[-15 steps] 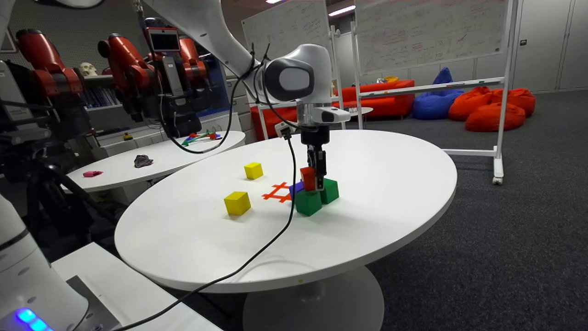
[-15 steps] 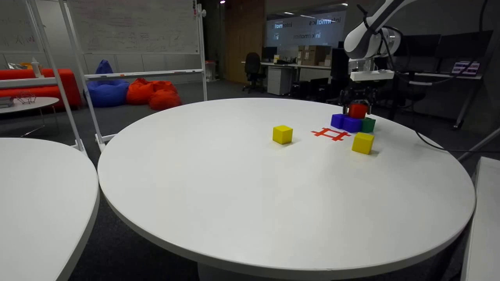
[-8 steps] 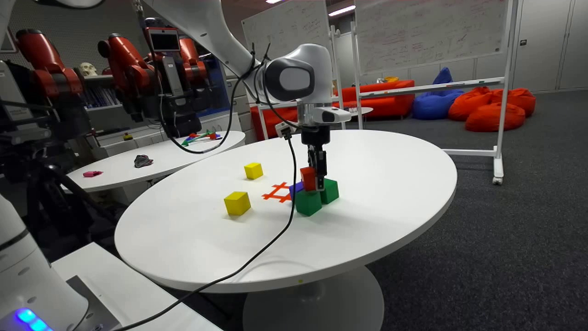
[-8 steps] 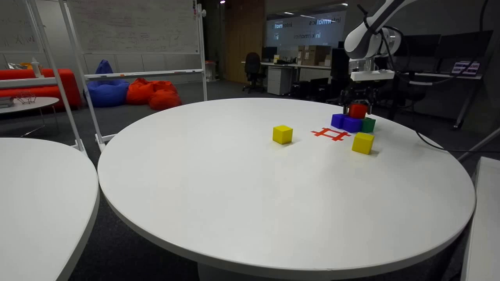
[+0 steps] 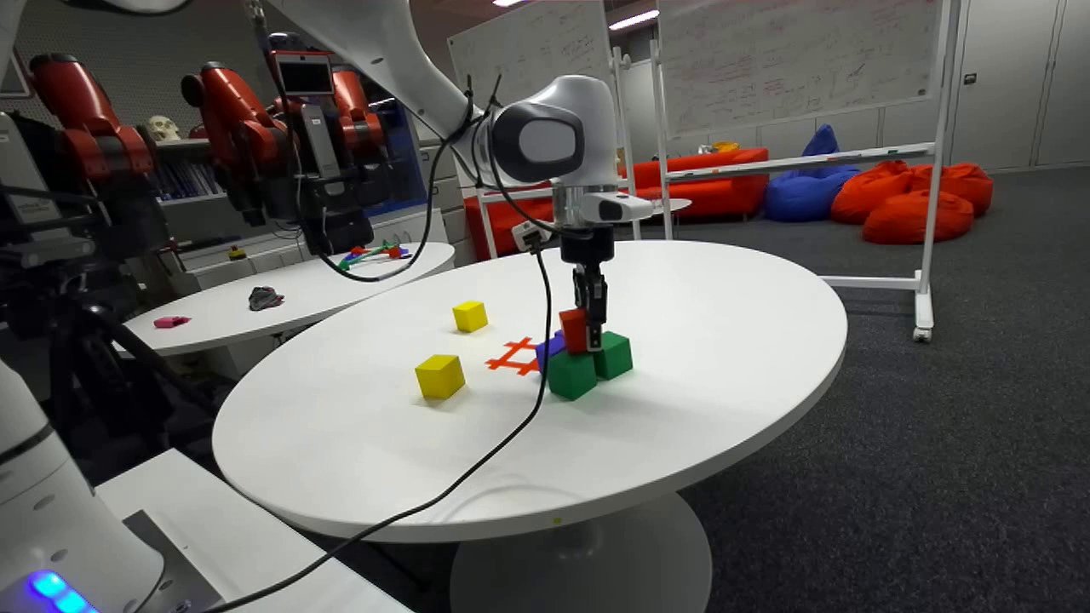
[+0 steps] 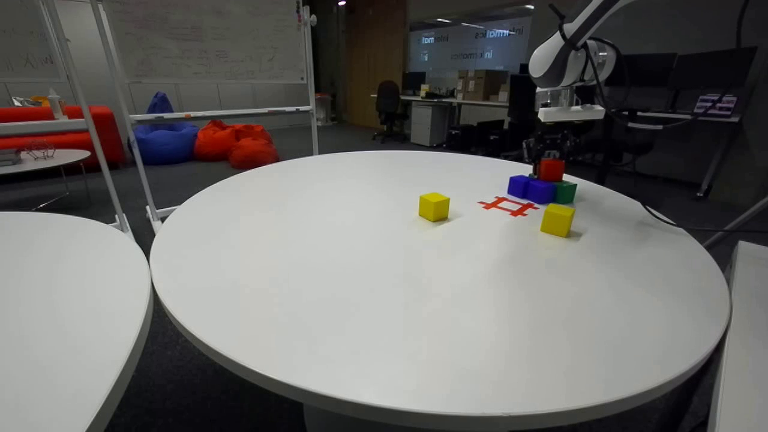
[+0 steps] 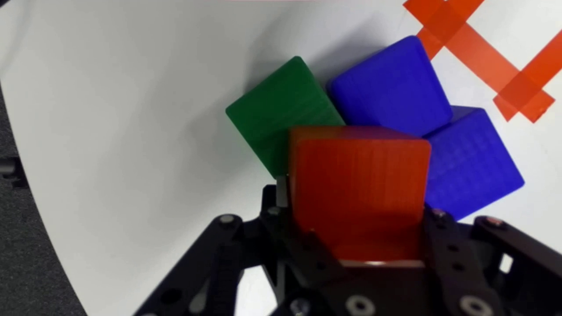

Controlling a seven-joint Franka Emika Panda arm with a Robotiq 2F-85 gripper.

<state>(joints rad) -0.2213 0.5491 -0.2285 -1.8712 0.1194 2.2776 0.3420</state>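
Red cube (image 7: 361, 193) | clamped btwn gripper (image 7: 356, 202) fingers (image 7: 439, 228) | abv 2 blu cubes (image 7: 390, 87), 2 grn cubes (image 5: 571, 376)

One cube (image 6: 551, 170) is in the gripper (image 7: 358, 202), above clustered cubes (image 5: 571, 375).

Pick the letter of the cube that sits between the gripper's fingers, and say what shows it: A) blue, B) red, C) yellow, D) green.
B: in the wrist view the red cube has a finger of the gripper at each side, while a green cube and a blue cube show outside its grasp.
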